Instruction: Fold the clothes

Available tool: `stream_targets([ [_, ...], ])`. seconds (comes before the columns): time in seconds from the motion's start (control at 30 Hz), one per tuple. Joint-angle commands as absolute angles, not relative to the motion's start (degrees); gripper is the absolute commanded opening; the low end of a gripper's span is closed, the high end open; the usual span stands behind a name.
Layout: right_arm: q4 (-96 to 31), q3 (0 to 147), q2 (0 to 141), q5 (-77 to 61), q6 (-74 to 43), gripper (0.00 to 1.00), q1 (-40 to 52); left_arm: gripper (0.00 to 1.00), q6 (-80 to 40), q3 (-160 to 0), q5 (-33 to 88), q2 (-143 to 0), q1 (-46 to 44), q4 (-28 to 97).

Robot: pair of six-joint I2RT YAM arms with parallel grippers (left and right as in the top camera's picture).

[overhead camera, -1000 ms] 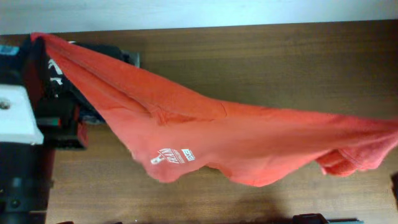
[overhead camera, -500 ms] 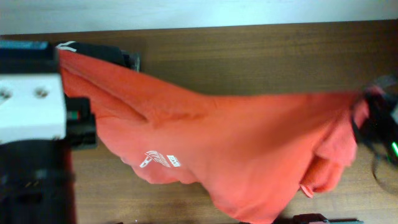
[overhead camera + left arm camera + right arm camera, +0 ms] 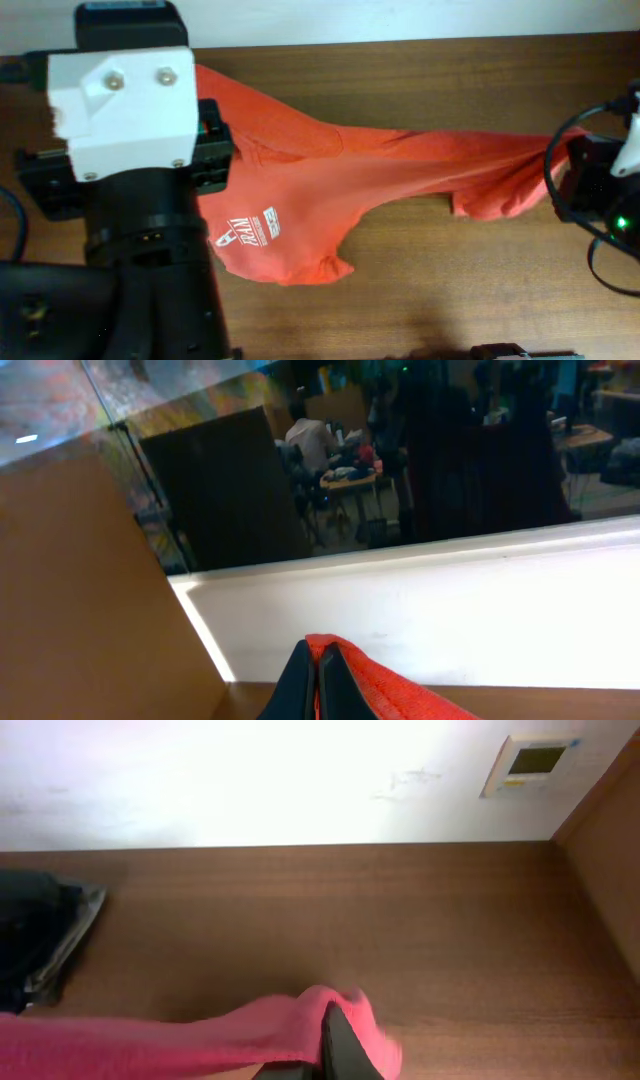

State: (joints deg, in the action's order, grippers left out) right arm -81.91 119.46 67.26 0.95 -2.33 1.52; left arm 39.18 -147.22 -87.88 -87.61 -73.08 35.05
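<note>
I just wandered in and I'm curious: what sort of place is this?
Probably a lab or shared office: a person sits by a cluttered desk in the background, a control panel hangs on the white wall, over a wooden table.

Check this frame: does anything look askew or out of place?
The T-shirt is stretched between the left tool and the right tool, bunched narrow near the latter, not spread flat. Nothing looks spilled or damaged.
</note>
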Motion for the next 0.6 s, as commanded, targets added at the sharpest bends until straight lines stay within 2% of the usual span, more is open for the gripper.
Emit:
stream_targets([
  [0.0, -81.65, 120.33, 66.22, 0.67, -1.74, 0.04, 1.1, 0.0, 49.54, -147.72, -80.66, -86.11, -72.73, 35.57],
  [0.27, -82.32, 120.33, 65.87, 0.64, -1.76, 0.04, 1.1, 0.0, 62.59, -147.74, -60.05, -83.85, -72.73, 36.03],
  [0.4, -82.5, 120.33, 65.87, 0.64, -1.76, 0.04, 1.1, 0.0, 61.28, -147.72, -56.16, -84.14, -72.73, 36.47],
  [0.57, -83.35, 120.33, 65.87, 0.64, -1.78, 0.04, 1.1, 0.0, 55.22, -147.72, -47.33, -85.54, -71.29, 47.46],
])
